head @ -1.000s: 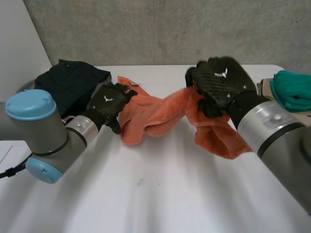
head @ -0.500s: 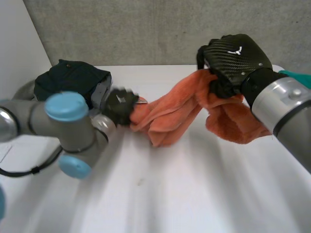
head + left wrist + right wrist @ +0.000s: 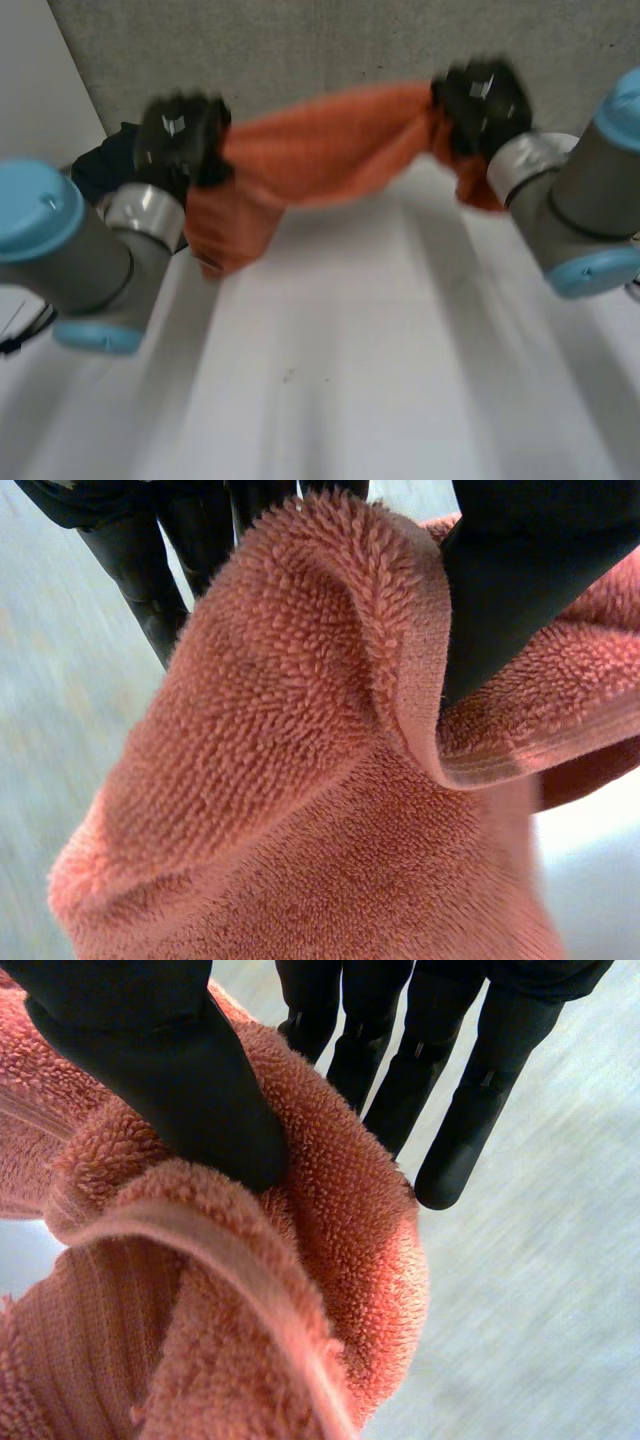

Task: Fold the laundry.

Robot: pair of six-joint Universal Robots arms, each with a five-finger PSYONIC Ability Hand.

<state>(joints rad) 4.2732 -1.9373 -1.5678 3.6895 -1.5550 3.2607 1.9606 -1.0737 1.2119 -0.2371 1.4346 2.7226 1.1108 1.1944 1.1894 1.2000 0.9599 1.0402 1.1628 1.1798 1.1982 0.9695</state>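
Main item: orange terry towel (image 3: pixel 320 140), held clear of desk (image 3: pixel 350 350), stretched sideways from 10 to 2 o'clock in head view. Left end pinched in left hand (image 3: pixel 178 135), loose fold hanging below. Right end pinched in right hand (image 3: pixel 485 100), short tail drooping. Hemmed edge at both grips. Dark garment (image 3: pixel 100 165) bunched at 10 o'clock.

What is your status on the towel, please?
Left hand, right hand shut on orange towel. Stretched between them, ends hanging. Dark clothes behind left hand.
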